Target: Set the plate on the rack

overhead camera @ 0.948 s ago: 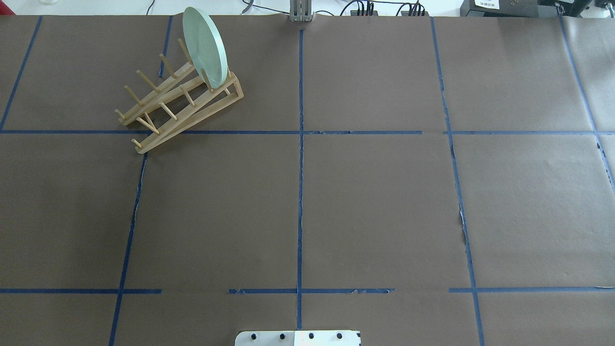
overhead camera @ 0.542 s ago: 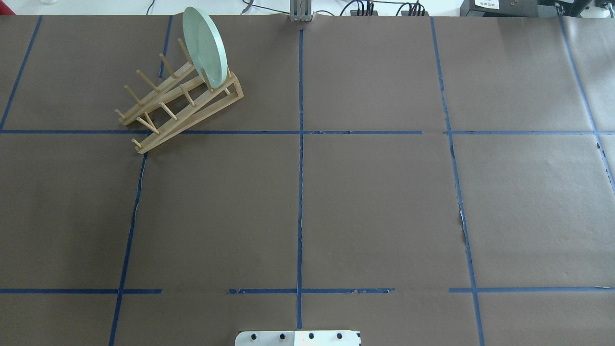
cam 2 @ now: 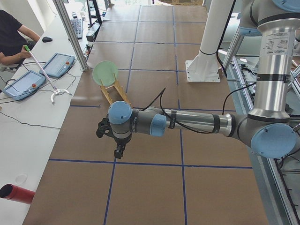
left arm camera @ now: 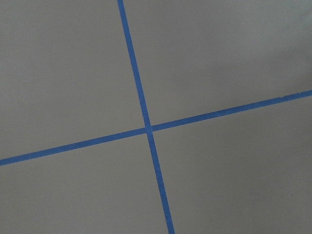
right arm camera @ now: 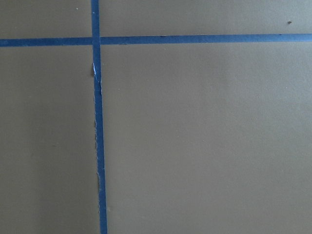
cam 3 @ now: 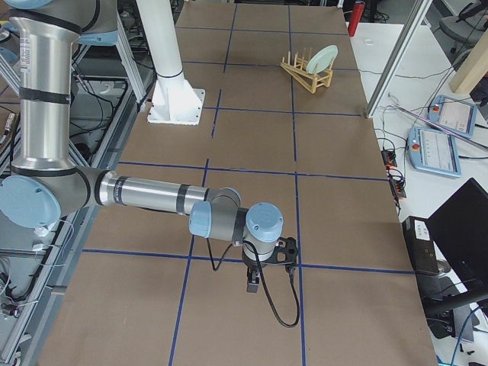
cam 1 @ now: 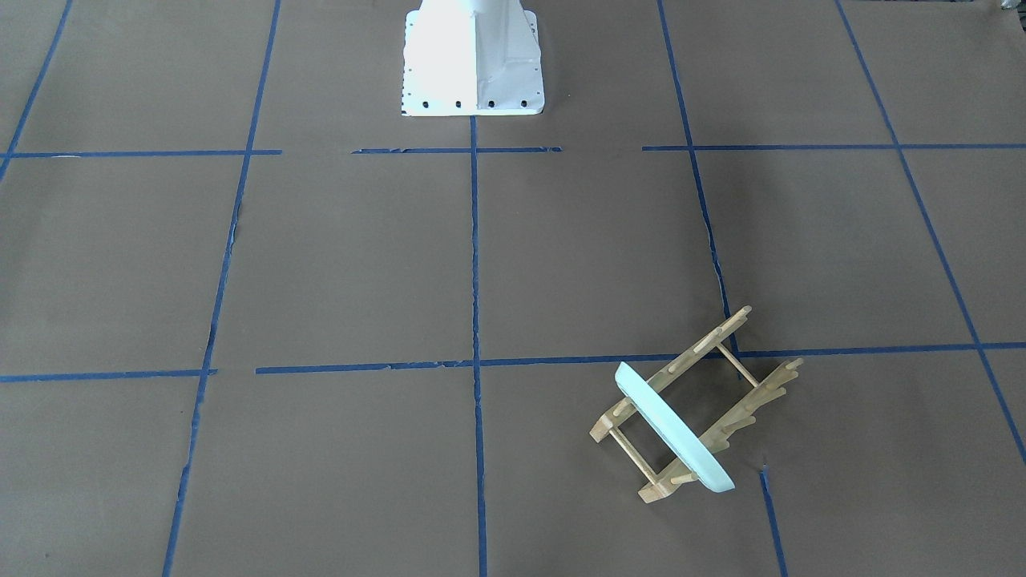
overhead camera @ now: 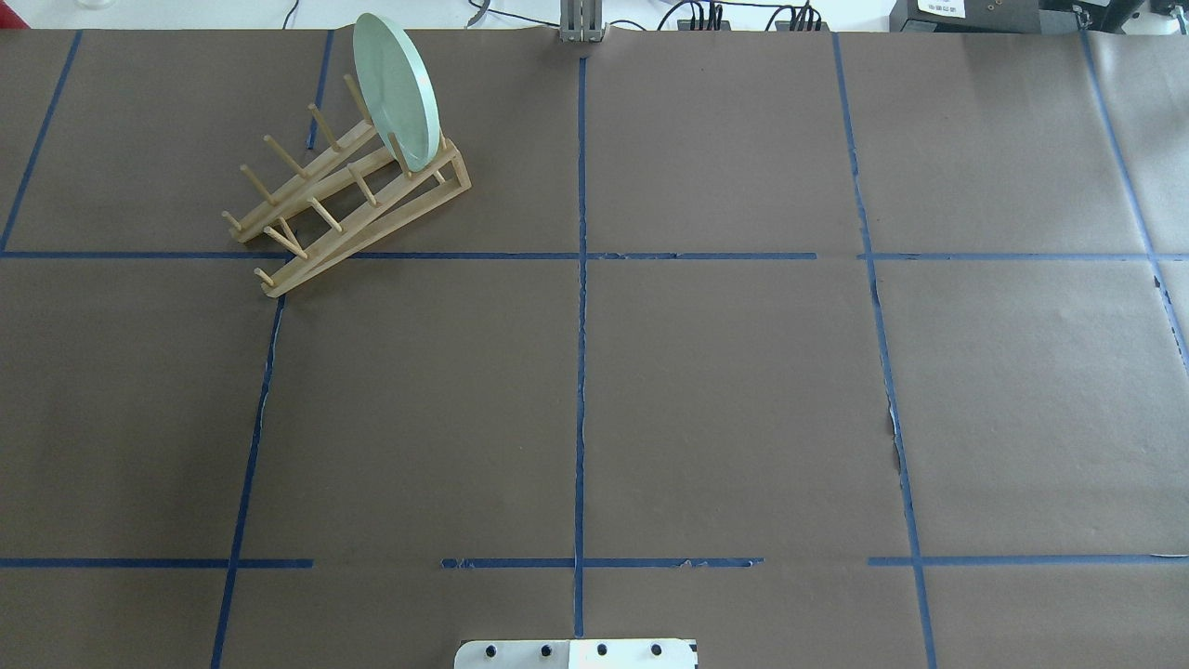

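plate (overhead camera: pixel 398 88) stands on edge between pegs at far end of rack (overhead camera: pixel 390 221), tilted | rack on table (overhead camera: pixel 725 390), far side, robot's left | left end effector (cam 2: pixel 118 151) above table, well apart from rack, opening/hold: cannot tell | right end effector (cam 3: pixel 255 284) at the table's opposite end, opening/hold: cannot tell

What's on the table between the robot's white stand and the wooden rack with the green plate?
Only brown paper and blue tape lines. The front-facing view shows that stretch bare from the white stand to the rack holding the plate.
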You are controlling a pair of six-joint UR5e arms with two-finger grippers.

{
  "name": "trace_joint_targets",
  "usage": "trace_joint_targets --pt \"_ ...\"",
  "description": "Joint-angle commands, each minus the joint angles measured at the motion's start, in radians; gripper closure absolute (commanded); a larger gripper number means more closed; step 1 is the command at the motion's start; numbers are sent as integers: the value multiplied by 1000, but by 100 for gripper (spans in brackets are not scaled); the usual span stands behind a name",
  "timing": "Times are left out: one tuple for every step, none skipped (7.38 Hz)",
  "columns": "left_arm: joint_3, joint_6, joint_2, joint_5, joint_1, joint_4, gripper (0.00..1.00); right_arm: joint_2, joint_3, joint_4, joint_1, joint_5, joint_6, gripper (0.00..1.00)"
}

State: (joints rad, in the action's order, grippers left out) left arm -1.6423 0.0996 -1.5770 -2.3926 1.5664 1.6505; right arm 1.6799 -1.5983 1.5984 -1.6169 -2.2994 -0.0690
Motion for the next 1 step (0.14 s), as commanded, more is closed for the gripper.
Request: trace_joint_targets --pt "-2 0 -4 1 1 -64 0 0 1 0 -1 0 0 0"
